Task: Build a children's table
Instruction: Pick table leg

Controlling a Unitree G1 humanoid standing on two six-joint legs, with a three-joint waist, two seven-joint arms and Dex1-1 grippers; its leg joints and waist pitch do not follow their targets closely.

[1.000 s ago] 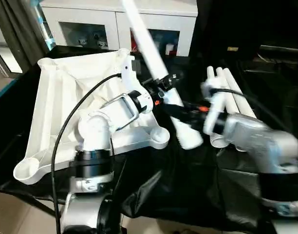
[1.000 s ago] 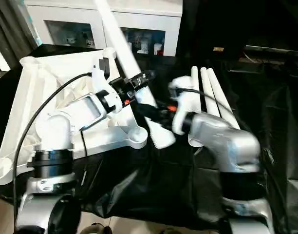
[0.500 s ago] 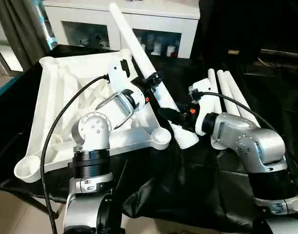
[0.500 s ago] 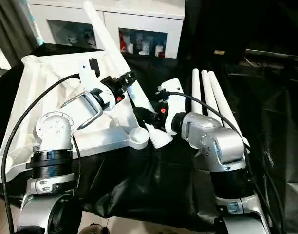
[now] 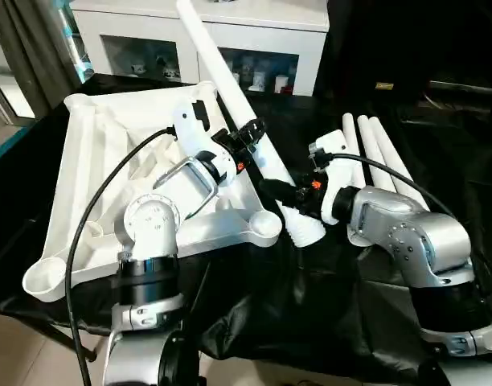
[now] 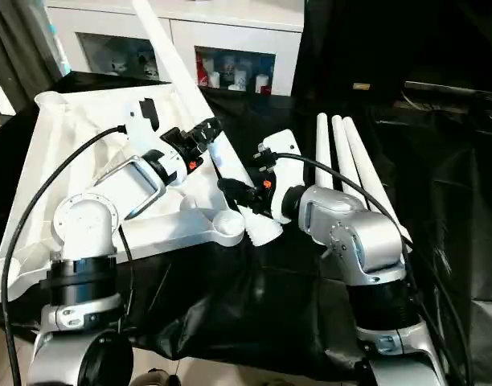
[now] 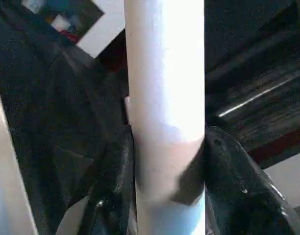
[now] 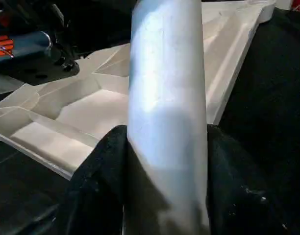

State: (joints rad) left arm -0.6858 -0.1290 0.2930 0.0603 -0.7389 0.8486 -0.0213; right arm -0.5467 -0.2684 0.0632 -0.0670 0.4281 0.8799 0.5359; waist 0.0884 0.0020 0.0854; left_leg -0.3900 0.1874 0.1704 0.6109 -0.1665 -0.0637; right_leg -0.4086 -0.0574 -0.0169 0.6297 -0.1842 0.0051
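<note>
Left eye view shows me both claws clamped on one white leg (image 5: 230, 80), my left gripper (image 5: 250, 133) mid-shaft and my right gripper (image 5: 272, 188) nearer its thick end, which hangs slanted just beside the near corner socket of the upturned tabletop (image 5: 93, 153).

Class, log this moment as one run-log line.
left gripper: shut on leg | right gripper: shut on leg | tabletop: upside down
</note>
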